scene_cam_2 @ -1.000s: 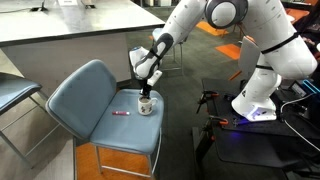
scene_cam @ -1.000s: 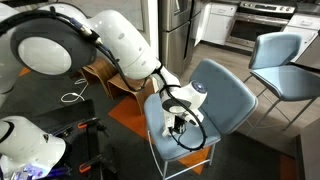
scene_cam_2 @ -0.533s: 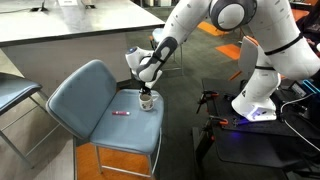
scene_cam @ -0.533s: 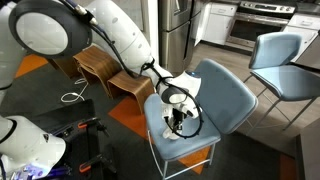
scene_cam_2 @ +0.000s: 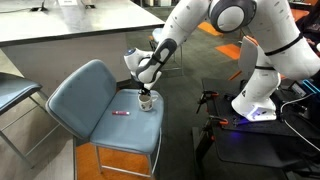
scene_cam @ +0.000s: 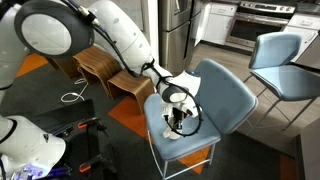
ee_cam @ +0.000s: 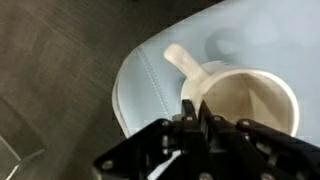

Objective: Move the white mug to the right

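Observation:
The white mug (scene_cam_2: 147, 103) stands near the edge of the blue chair seat (scene_cam_2: 85, 100). In the wrist view the mug (ee_cam: 255, 95) fills the right side, with its handle pointing up-left and a pale inside. My gripper (ee_cam: 195, 108) is down on the mug, its two fingers pinched together on the rim wall next to the handle. In both exterior views the gripper (scene_cam_2: 146, 93) (scene_cam: 178, 115) sits right on top of the mug. It mostly hides the mug in the view where the seat (scene_cam: 228, 95) faces away.
A thin pink stick (scene_cam_2: 120, 113) lies on the seat beside the mug. The seat edge and dark floor (ee_cam: 50, 70) are close to the mug. A second blue chair (scene_cam: 285, 60) and a counter (scene_cam_2: 60, 25) stand nearby. The robot base (scene_cam_2: 255, 100) stands beside the chair.
My gripper rose a little, already closed on the mug's rim. In the last half second almost nothing moved.

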`<state>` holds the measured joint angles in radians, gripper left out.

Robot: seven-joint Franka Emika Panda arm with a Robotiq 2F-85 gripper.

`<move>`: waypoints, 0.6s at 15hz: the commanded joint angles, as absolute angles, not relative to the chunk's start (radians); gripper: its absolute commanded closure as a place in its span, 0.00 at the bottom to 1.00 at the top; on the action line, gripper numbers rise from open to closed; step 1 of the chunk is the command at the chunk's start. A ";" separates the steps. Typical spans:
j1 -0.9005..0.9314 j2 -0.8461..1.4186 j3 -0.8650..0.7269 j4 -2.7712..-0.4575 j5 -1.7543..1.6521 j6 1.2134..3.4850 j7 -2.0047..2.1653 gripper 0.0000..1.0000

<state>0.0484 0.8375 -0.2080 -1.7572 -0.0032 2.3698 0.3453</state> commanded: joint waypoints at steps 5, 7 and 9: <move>0.047 0.901 -0.220 -1.655 -0.021 2.328 0.378 0.98; 0.045 0.906 -0.222 -1.648 -0.017 2.322 0.378 0.67; 0.047 0.903 -0.226 -1.650 -0.021 2.314 0.376 0.59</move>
<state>0.0453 0.9087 -0.2212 -1.6693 -0.0033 2.3678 0.3456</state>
